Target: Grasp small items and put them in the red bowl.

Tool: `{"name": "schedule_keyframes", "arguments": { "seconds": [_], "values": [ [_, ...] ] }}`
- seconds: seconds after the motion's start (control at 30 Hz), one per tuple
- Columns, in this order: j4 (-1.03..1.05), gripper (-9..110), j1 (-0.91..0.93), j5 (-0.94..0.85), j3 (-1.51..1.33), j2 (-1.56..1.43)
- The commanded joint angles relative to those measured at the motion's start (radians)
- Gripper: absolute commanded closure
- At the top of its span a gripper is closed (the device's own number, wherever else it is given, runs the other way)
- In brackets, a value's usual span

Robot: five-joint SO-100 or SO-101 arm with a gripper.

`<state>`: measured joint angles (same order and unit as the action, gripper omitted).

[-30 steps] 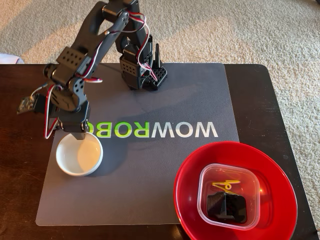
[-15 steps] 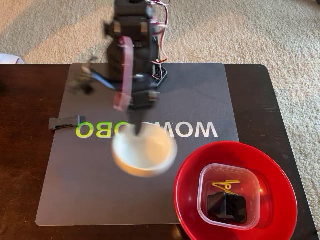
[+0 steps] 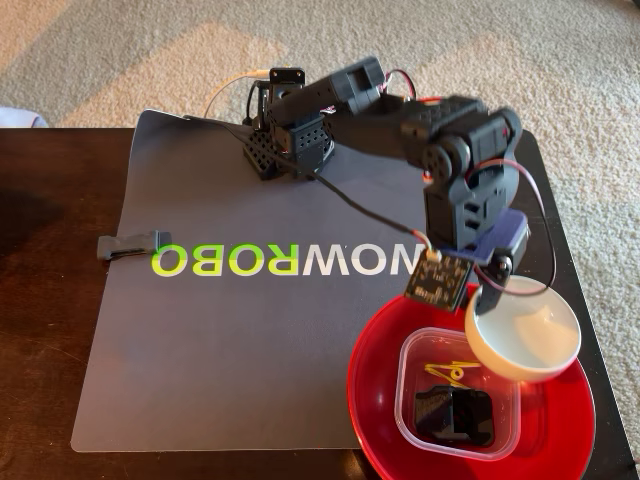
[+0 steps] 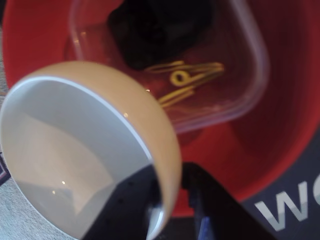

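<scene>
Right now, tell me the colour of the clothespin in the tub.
Yellow-green; the clothespin shows best in the wrist view.

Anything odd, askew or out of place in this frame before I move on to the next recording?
Nothing is spilled or broken. The white bowl hangs tilted in the claw, pinched by its rim over the red bowl. The clear tub inside sits slightly skewed, holding the clothespin and black parts. The mat's lettering reads upside down in the fixed view.

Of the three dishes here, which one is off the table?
The small white round bowl, pinched at its rim by the gripper over the large red bowl. The clear square plastic tub rests inside that red bowl.
</scene>
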<state>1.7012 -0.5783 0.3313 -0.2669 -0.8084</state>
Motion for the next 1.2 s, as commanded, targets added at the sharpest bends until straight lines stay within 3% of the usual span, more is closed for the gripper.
{"name": "schedule_keyframes", "arguments": {
  "seconds": [0.0, 0.1, 0.2, 0.4, 0.57, 0.7, 0.77, 0.93, 1.03, 1.17],
  "values": [
    [0.005, 101, 0.061, -0.035, 0.06, 0.012],
    [0.005, 95, 0.1, -0.055, 0.06, 0.055],
    [0.008, 80, 0.117, -0.057, 0.06, 0.061],
    [0.009, 63, 0.124, -0.107, 0.023, -0.094],
    [0.009, 63, 0.189, -0.184, -0.112, -0.344],
    [0.003, 65, 0.396, -0.232, -0.574, -0.715],
    [-0.055, 66, 0.581, -0.169, -0.934, -0.913],
    [-0.302, 68, 1.051, 0.25, -1.71, -1.321],
    [-0.408, 68, 1.264, 0.46, -1.911, -1.414],
    [-0.531, 68, 1.454, 0.603, -2.005, -1.345]
  ]
}}
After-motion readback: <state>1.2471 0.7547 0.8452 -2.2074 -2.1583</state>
